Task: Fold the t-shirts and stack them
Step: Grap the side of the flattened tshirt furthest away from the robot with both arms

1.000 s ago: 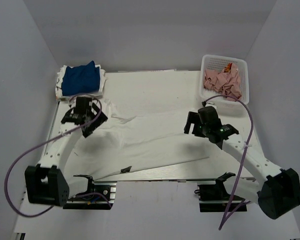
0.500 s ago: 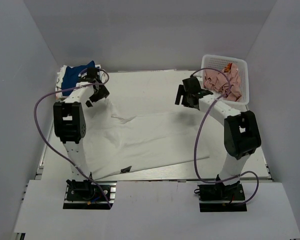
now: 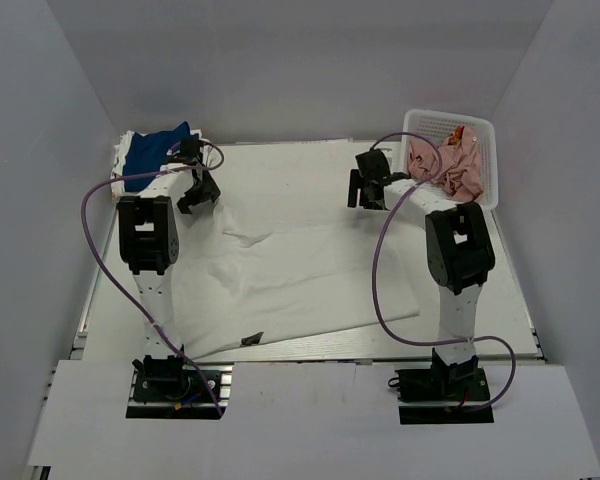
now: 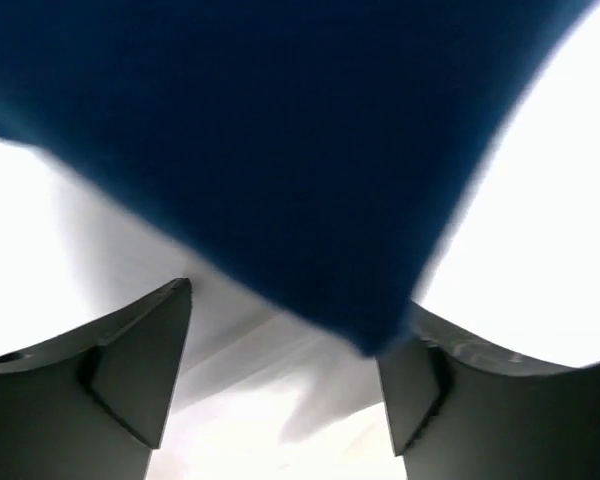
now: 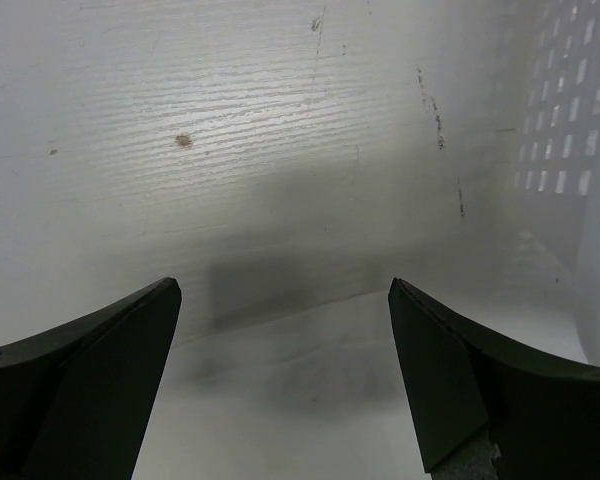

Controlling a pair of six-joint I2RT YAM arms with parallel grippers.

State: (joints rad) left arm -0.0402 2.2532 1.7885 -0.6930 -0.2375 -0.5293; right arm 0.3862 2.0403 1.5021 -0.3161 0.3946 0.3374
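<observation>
A large white t-shirt (image 3: 300,270) lies spread and rumpled across the table, its small dark neck label (image 3: 252,339) near the front edge. A folded royal blue t-shirt (image 3: 158,155) tops a white stack at the back left. My left gripper (image 3: 195,192) hovers at that stack's right edge. In the left wrist view the blue t-shirt (image 4: 280,130) fills the top, white cloth (image 4: 270,380) lies below it, and my left gripper (image 4: 295,300) is open. My right gripper (image 3: 365,188) is open above the shirt's far edge (image 5: 310,400), with nothing between its fingers (image 5: 283,285).
A white mesh basket (image 3: 485,135) with crumpled pink cloth (image 3: 448,165) stands at the back right, just right of my right gripper; its wall (image 5: 580,180) shows in the right wrist view. Grey walls close in the back and sides. Both arms stretch far over the table.
Both arms have swung from higher over the white t-shirt out to the back of the table. The left gripper reached the blue stack and the right gripper came beside the basket.
</observation>
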